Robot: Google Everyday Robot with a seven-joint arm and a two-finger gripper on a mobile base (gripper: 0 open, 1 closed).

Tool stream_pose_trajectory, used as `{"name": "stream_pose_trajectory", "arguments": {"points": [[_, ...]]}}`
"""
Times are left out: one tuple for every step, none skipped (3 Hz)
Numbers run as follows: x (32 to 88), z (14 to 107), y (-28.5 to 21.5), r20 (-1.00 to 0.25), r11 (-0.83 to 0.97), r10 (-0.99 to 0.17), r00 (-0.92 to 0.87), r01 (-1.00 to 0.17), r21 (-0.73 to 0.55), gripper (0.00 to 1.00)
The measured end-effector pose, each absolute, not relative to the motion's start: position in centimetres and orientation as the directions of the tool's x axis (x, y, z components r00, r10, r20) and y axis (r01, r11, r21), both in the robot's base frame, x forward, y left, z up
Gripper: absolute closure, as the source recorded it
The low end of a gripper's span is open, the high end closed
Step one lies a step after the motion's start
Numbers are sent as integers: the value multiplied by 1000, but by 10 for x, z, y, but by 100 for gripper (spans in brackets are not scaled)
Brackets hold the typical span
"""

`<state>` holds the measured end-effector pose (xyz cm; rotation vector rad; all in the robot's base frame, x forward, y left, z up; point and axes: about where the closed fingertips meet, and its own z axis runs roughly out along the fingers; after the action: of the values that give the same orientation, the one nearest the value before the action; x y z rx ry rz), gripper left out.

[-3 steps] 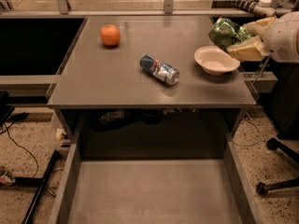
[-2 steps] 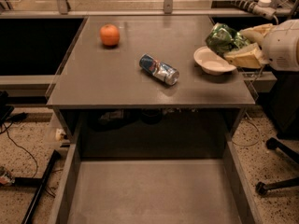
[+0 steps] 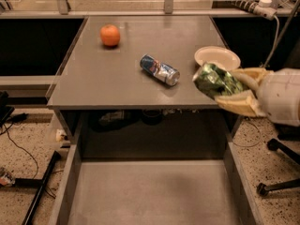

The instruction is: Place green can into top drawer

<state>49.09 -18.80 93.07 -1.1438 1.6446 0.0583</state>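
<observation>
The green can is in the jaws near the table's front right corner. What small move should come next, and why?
Probably carry it a little toward the camera and inward, then lower. The gripper is shut on the green can at the front edge of the table. That puts the can high above the right wall of the open top drawer, not yet over its floor.

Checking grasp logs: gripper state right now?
The gripper: closed, holding the green can at the table's front right edge, not yet over the open top drawer.
</observation>
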Motion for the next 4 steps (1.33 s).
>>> {"name": "stream_pose_trajectory", "arguments": {"points": [[454,897,-196,-790,554,-614,2,-711,-432,100],[442,856,-202,-809,538,-587,-30,-761,-363,100],[444,816,-195,-813,543,-576,-80,-782,-307,100],[445,815,-194,-813,544,-577,-81,-780,-308,100]]}}
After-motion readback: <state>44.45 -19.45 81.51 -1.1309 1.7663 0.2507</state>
